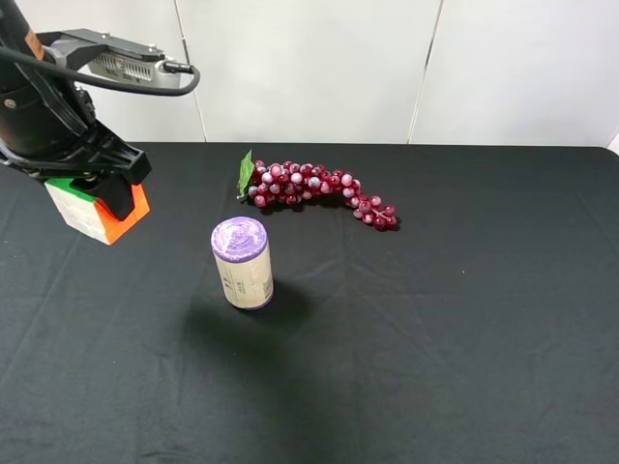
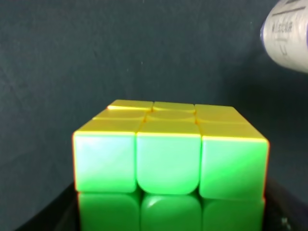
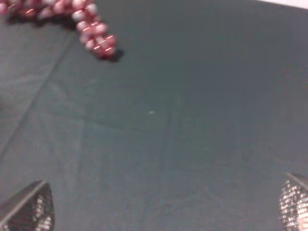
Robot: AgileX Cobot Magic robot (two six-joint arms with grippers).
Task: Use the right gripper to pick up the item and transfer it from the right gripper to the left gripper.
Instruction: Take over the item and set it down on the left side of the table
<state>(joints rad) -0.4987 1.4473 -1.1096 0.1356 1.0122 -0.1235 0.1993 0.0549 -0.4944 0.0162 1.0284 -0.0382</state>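
Note:
The puzzle cube [image 1: 85, 215], with white, green and orange faces, hangs above the black cloth at the far left, held in my left gripper [image 1: 104, 191]. That gripper is shut on it from above. In the left wrist view the cube [image 2: 168, 163] fills the lower half, green and yellow faces showing. My right gripper [image 3: 161, 211] is open and empty. Its two fingertips [image 3: 29, 209] stand wide apart above bare cloth. The right arm is out of the exterior view.
A purple-lidded can [image 1: 242, 261] stands upright mid-table and also shows in the left wrist view [image 2: 288, 33]. A bunch of red grapes [image 1: 314, 184] lies behind it and also shows in the right wrist view [image 3: 91, 29]. Black cloth [image 1: 464, 319] covers the table.

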